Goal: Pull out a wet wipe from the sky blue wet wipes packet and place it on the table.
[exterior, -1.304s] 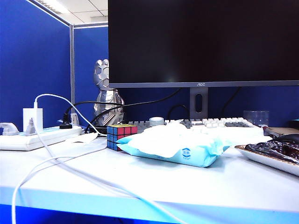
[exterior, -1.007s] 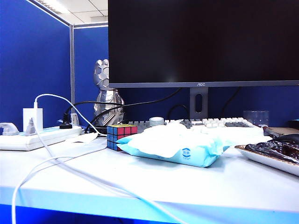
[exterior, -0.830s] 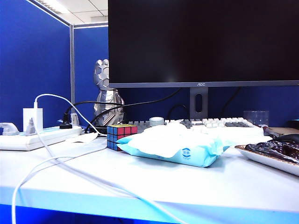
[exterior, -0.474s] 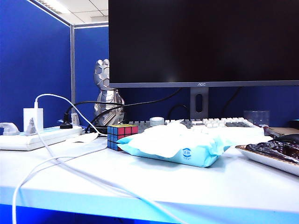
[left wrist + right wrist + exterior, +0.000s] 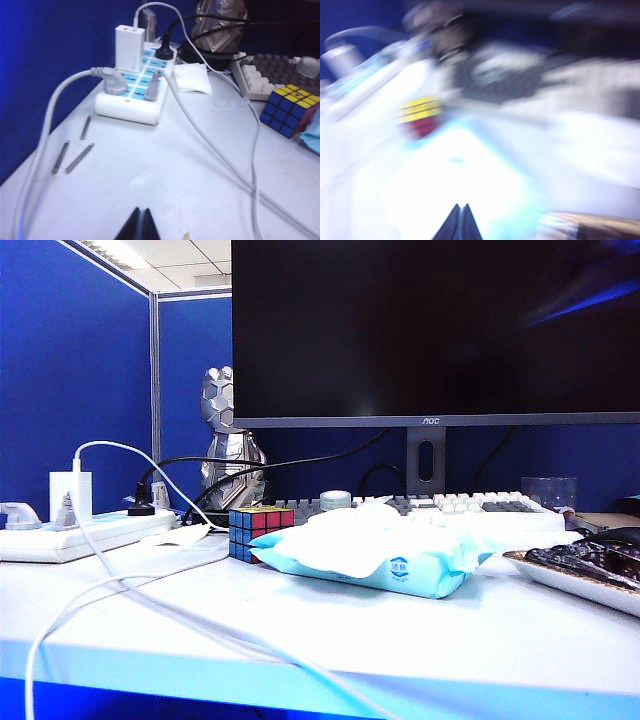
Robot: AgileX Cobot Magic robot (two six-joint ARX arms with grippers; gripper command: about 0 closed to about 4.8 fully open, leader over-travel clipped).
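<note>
A: While both hands sit clenched and empty, where's the packet?

B: Mid-tabletop, wipe on top. Right hand points at it; left hand faces the left edge.

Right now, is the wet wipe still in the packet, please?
In: the wet wipe sits bunched atop the sky blue wet wipes packet, not on the table.

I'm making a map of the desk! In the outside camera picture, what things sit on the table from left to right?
Power strip → puzzle cube → wipes packet → dark tray. Only the right gripper shows in this view.
</note>
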